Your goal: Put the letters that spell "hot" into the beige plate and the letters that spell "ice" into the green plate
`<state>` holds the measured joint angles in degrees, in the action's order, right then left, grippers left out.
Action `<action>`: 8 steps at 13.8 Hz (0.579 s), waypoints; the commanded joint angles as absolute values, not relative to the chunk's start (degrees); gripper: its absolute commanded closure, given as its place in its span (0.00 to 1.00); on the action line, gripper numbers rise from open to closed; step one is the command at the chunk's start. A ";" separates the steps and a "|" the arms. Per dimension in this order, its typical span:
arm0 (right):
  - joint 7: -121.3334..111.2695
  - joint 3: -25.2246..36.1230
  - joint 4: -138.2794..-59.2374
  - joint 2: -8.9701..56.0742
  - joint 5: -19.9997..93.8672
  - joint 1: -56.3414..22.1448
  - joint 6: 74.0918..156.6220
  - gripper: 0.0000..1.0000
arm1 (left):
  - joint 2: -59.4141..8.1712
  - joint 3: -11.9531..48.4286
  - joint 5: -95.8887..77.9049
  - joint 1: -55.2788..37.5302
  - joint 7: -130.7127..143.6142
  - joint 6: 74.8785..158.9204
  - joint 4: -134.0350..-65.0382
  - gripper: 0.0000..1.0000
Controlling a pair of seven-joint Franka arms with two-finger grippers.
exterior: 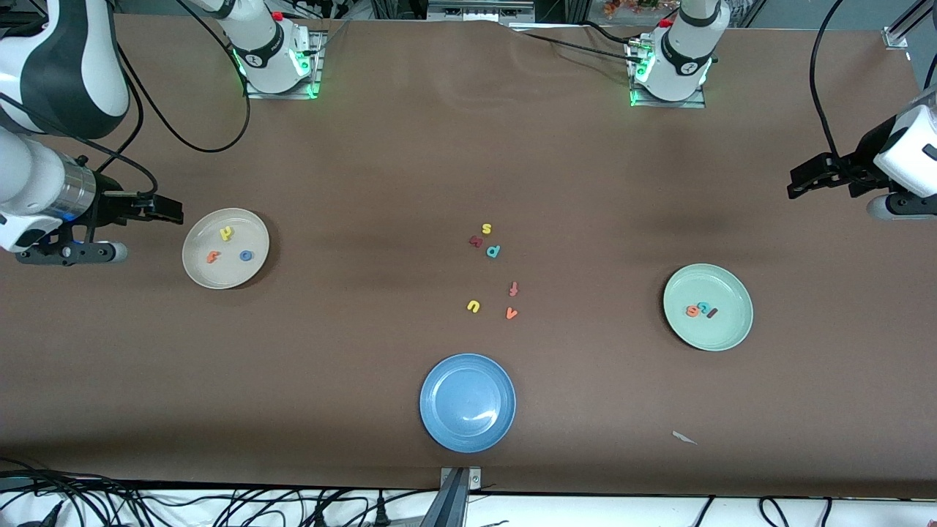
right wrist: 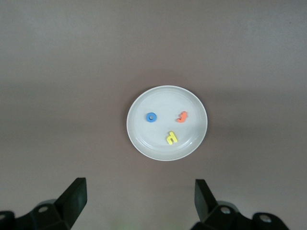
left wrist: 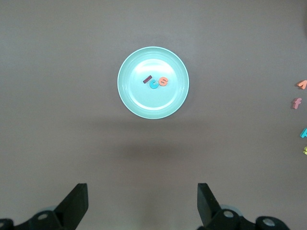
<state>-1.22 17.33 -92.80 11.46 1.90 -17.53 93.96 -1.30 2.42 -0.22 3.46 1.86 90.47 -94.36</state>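
The beige plate point(exterior: 227, 275) point(right wrist: 158, 146) lies toward the right arm's end of the table. In it are the yellow h point(exterior: 227, 233) point(right wrist: 171, 138), the orange t point(exterior: 213, 256) point(right wrist: 182, 116) and the blue o point(exterior: 246, 255) point(right wrist: 151, 117). The green plate point(exterior: 722, 334) point(left wrist: 153, 104), toward the left arm's end, holds the dark red i point(exterior: 711, 312) point(left wrist: 147, 79), teal c point(exterior: 703, 307) point(left wrist: 153, 85) and orange e point(exterior: 692, 310) point(left wrist: 163, 82). My right gripper point(exterior: 172, 211) point(right wrist: 140, 199) hangs open and empty beside the beige plate. My left gripper point(exterior: 794, 183) point(left wrist: 143, 201) hangs open and empty over bare table near the green plate.
Loose letters lie mid-table: a yellow s point(exterior: 486, 228), a dark red letter point(exterior: 476, 241), a teal p point(exterior: 493, 251), a red-orange f point(exterior: 513, 288), a yellow u point(exterior: 473, 306), an orange v point(exterior: 512, 313). An empty blue plate point(exterior: 468, 432) sits nearer the camera.
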 commanded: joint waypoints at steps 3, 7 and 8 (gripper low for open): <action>3.34 11.03 -91.06 11.60 2.81 -11.03 94.66 0.01 | -1.14 2.55 0.09 3.52 0.70 91.14 -94.66 0.00; 4.92 -0.09 -90.09 11.51 0.01 -1.23 94.40 0.01 | -1.14 2.55 0.09 3.52 0.70 91.14 -94.66 0.00; 5.18 -0.09 -90.09 11.51 -0.09 -1.23 94.39 0.01 | -1.14 2.55 0.09 3.52 0.70 91.14 -94.66 0.00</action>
<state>4.05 1.59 -90.97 11.48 1.12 -2.43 95.13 -1.31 2.44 -0.22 3.46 1.86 90.51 -94.37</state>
